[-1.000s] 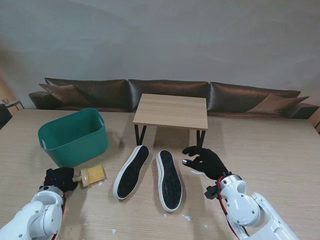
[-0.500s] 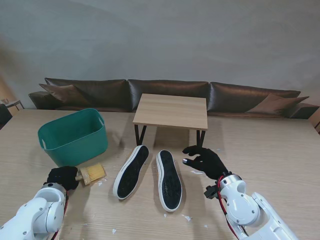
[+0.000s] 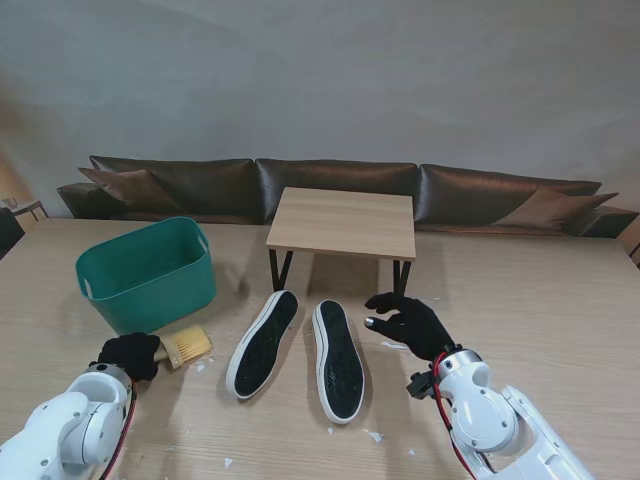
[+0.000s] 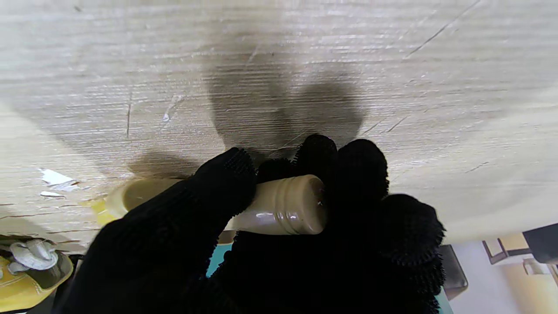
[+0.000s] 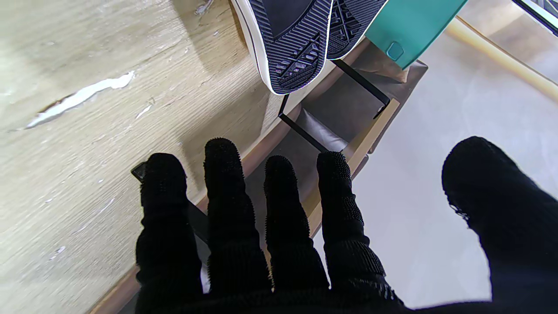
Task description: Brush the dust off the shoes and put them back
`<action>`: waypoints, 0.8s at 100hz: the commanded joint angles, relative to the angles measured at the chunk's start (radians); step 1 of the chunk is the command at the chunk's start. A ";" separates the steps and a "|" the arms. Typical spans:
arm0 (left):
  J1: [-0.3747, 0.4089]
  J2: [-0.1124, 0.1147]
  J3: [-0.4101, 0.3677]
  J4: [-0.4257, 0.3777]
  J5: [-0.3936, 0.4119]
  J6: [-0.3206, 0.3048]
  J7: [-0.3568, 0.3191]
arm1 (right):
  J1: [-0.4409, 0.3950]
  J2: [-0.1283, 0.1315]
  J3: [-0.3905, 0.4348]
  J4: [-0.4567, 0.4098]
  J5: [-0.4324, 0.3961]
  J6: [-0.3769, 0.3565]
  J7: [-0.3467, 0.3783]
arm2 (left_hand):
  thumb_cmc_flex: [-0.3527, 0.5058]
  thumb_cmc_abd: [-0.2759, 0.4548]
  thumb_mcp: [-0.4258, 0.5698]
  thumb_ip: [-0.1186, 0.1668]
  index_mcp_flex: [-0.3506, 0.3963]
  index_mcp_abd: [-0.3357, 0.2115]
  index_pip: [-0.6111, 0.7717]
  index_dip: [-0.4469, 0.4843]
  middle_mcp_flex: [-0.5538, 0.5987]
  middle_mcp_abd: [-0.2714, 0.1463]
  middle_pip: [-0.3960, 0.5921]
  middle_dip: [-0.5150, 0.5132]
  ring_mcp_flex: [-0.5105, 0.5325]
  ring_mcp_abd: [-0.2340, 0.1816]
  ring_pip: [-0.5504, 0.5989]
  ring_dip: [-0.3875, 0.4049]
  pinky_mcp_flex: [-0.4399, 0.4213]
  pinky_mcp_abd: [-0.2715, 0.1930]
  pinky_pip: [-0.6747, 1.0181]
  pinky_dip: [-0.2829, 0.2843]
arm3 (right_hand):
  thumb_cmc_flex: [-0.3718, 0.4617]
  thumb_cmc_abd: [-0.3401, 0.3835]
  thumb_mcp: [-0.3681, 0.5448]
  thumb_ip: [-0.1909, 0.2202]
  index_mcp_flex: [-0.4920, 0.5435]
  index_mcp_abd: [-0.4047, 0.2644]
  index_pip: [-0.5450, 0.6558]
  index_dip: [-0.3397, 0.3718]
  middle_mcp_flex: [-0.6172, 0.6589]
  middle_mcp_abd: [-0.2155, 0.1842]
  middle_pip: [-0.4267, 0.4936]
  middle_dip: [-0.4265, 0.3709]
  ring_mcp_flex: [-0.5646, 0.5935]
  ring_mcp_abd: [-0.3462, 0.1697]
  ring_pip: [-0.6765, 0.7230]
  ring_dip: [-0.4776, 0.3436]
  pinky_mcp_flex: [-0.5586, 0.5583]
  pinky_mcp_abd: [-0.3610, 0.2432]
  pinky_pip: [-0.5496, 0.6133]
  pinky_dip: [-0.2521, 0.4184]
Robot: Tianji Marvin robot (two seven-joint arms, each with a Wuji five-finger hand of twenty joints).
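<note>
Two dark shoes lie sole-up on the table, the left shoe point(image 3: 262, 343) angled and the right shoe point(image 3: 337, 360) straighter; their ribbed soles point(image 5: 296, 48) show in the right wrist view. A tan brush point(image 3: 186, 346) with pale bristles lies to the left of them. My left hand point(image 3: 130, 355), in a black glove, is shut on the brush's handle point(image 4: 279, 207). My right hand point(image 3: 413, 322) hovers open to the right of the right shoe, fingers point(image 5: 226, 205) spread and holding nothing.
A green tub point(image 3: 148, 272) stands at the left, just beyond the brush. A small wooden stand table point(image 3: 343, 221) with black legs stands past the shoes. White scraps point(image 3: 374, 435) litter the table. A dark sofa point(image 3: 330, 186) runs along the back.
My left hand has slid a little farther from me and to the right with the brush, whose head now sits closer to the tub. The right hand and the shoes have not moved.
</note>
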 commanded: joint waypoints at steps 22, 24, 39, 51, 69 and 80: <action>0.046 -0.002 -0.011 0.003 -0.031 -0.044 -0.063 | -0.001 -0.004 -0.006 0.004 -0.001 0.002 0.017 | 0.108 -0.141 0.036 -0.060 0.076 -0.101 0.214 0.014 0.163 -0.050 0.146 -0.033 0.130 -0.050 0.325 0.014 0.140 -0.071 0.239 0.029 | 0.006 0.036 0.021 0.028 0.004 0.003 0.016 -0.011 0.024 0.013 -0.001 -0.014 0.031 0.005 0.011 0.014 -0.123 0.000 0.025 0.015; 0.047 -0.002 -0.013 0.000 -0.033 -0.046 -0.063 | -0.001 -0.004 -0.006 0.004 -0.001 0.003 0.018 | 0.105 -0.142 0.040 -0.060 0.078 -0.101 0.214 0.016 0.165 -0.051 0.153 -0.035 0.131 -0.054 0.345 0.014 0.150 -0.074 0.249 0.029 | 0.006 0.037 0.021 0.029 0.005 0.003 0.016 -0.012 0.024 0.014 -0.001 -0.014 0.032 0.005 0.011 0.014 -0.122 0.000 0.026 0.015; 0.057 -0.006 -0.021 -0.018 -0.065 -0.049 -0.057 | -0.002 -0.003 -0.006 0.004 0.002 0.003 0.022 | 0.103 -0.154 0.060 -0.064 0.084 -0.098 0.212 0.027 0.165 -0.054 0.190 -0.061 0.131 -0.083 0.444 -0.008 0.192 -0.088 0.294 0.013 | 0.005 0.039 0.021 0.028 0.004 0.004 0.018 -0.014 0.025 0.013 0.001 -0.015 0.033 0.006 0.013 0.014 -0.121 0.000 0.029 0.014; 0.071 -0.011 -0.033 -0.038 -0.094 -0.047 -0.052 | -0.002 -0.002 -0.006 0.006 0.005 0.003 0.027 | 0.107 -0.168 0.066 -0.064 0.096 -0.088 0.207 0.027 0.169 -0.045 0.197 -0.062 0.130 -0.085 0.447 -0.013 0.193 -0.089 0.296 0.011 | 0.006 0.042 0.022 0.028 0.000 0.006 0.018 -0.016 0.024 0.014 0.001 -0.015 0.032 0.005 0.013 0.014 -0.122 0.000 0.030 0.014; 0.105 -0.020 -0.063 -0.078 -0.144 -0.032 -0.041 | -0.003 -0.001 -0.008 0.008 0.009 0.003 0.033 | 0.108 -0.190 0.082 -0.068 0.119 -0.079 0.189 0.024 0.173 -0.042 0.209 -0.071 0.130 -0.083 0.440 -0.024 0.190 -0.082 0.277 0.001 | 0.006 0.046 0.021 0.028 0.000 0.009 0.019 -0.017 0.023 0.016 0.001 -0.016 0.031 0.007 0.012 0.014 -0.121 0.000 0.033 0.013; 0.132 -0.029 -0.085 -0.103 -0.185 -0.017 -0.014 | -0.001 -0.001 -0.010 0.010 0.010 0.002 0.036 | 0.115 -0.196 0.087 -0.070 0.128 -0.069 0.179 0.024 0.174 -0.031 0.214 -0.081 0.129 -0.071 0.429 -0.032 0.191 -0.063 0.258 -0.003 | 0.006 0.049 0.021 0.028 -0.001 0.008 0.020 -0.018 0.022 0.016 0.002 -0.016 0.032 0.006 0.013 0.014 -0.120 -0.001 0.034 0.013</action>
